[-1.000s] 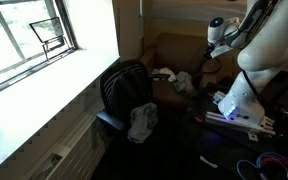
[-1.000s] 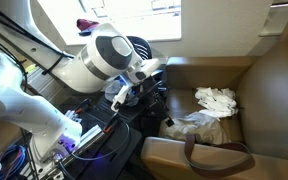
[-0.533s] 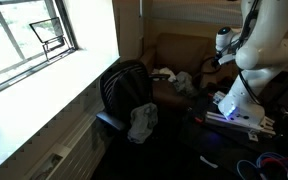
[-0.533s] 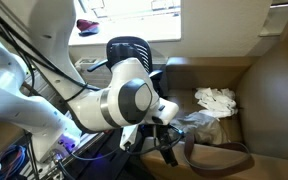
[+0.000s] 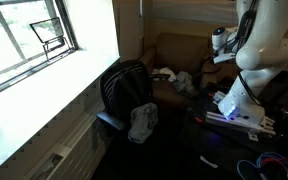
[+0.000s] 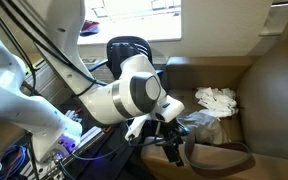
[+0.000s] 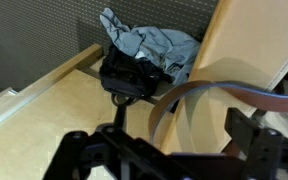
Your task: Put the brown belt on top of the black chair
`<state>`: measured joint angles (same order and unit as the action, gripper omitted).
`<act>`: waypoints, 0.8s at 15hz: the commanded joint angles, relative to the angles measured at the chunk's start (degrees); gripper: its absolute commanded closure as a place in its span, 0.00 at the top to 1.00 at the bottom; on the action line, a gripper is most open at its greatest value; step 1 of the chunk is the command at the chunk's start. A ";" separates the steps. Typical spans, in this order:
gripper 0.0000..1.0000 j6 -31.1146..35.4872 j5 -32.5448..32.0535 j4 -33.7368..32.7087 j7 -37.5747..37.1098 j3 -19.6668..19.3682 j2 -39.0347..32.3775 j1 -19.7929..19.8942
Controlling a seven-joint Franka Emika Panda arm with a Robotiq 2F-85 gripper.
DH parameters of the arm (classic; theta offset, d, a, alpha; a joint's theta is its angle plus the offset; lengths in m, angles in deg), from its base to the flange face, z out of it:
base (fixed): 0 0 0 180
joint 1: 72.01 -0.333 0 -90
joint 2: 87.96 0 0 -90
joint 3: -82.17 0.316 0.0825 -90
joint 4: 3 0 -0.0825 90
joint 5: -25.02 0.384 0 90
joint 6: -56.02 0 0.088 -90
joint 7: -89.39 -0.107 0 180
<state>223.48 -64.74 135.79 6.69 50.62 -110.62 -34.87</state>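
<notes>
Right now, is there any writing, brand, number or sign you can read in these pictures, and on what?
No text can be read in any view.
The robot arm has a white shell with no legible brand.
The black chair, the brown belt and the grey cloth bear no visible writing.
Any marking on the robot base is too small and blurred to read.

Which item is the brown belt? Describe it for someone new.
Find the tan sofa in an exterior view. On its near armrest lies the brown belt, a thin dark strap bowed into a loop, unlike the crumpled white cloths on the seat.
</notes>
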 commanded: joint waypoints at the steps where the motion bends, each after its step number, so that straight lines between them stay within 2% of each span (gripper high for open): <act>1: 1.00 -0.20 4.79 -10.23 -9.79 1.96 -13.68 2.83; 3: 1.00 -1.39 12.60 -14.28 -10.56 3.61 -20.42 4.66; 4: 1.00 -2.33 19.19 -15.67 -6.65 5.60 -23.55 6.85; 5: 1.00 -1.26 12.68 -10.92 -8.74 2.35 -16.64 3.27; 7: 1.00 -1.43 17.70 -14.28 -7.92 4.15 -22.45 5.05; 10: 1.00 -2.33 19.59 -16.61 -8.64 4.68 -24.65 5.54; 11: 0.75 -2.65 20.31 -17.60 -8.04 5.14 -25.64 6.09; 12: 0.74 -3.04 21.15 -18.01 -7.22 5.54 -26.09 6.61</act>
<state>221.73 -46.10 120.28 -1.82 54.64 -134.22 -29.61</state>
